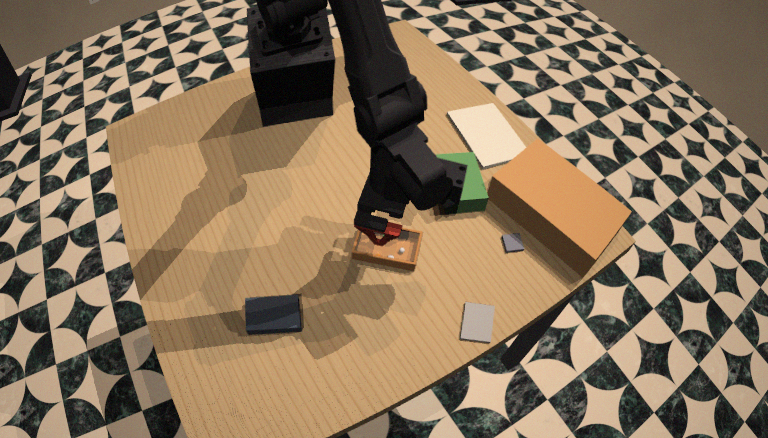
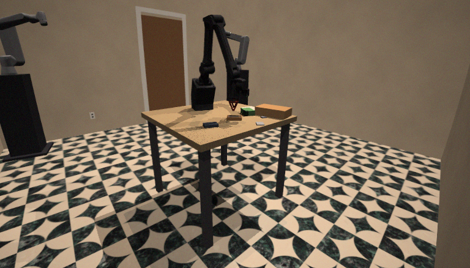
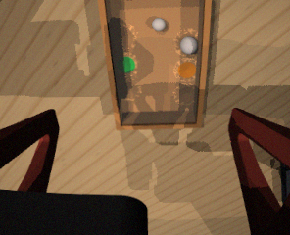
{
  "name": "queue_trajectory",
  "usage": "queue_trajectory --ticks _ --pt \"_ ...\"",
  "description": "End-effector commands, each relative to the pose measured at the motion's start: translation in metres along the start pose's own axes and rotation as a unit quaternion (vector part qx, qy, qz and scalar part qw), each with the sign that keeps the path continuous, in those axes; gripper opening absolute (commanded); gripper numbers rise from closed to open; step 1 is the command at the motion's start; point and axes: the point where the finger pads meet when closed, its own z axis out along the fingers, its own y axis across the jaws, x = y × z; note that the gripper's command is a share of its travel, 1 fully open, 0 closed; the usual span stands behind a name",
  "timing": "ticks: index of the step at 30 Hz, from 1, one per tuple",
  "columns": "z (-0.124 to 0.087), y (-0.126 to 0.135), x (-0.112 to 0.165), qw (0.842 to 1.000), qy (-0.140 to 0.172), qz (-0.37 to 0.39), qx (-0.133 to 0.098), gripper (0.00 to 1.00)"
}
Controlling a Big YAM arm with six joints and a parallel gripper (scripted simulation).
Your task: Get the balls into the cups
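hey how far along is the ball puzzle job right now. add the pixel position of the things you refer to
Done: neither ball is in its cup; the large ball (image 3: 188, 45) sits beside the orange cup (image 3: 187, 70), the small ball (image 3: 159, 23) away from both cups. In hand: nothing; the open claw (image 3: 143, 117) is above the table. Left: large ball into the green cup (image 3: 128, 65), small into orange, puzzle (image 3: 160, 120) left flat, arm free.

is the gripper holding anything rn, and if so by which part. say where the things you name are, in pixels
Nothing is held: the gripper (image 1: 378, 235) (image 2: 233, 106) (image 3: 143, 117) is open, and the wooden puzzle (image 1: 416, 249) (image 2: 234, 119) (image 3: 206, 62) lies on the table (image 1: 226, 263) (image 2: 180, 126) (image 3: 27, 103), outside its grip.
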Motion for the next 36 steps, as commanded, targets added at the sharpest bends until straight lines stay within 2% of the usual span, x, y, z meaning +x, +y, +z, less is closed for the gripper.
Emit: queue_trajectory --ticks 1,3,4,7,17,18,36 --pt "-0.015 -0.031 -0.013 0.999 -0.026 -0.012 0.039 1.0" --pt "-0.01 -0.027 -0.016 0.999 -0.025 -0.021 0.035 1.0" --pt "-0.002 -0.016 -0.015 0.999 -0.018 -0.029 0.023 1.0" --pt "0.001 -0.006 -0.009 0.999 -0.01 -0.034 0.012 1.0" --pt "0.0 -0.006 -0.009 0.999 -0.01 -0.033 0.013 1.0" --pt "0.0 -0.006 -0.009 0.999 -0.01 -0.032 0.013 0.86" --pt "0.0 -0.006 -0.009 0.999 -0.01 -0.032 0.013 0.86"
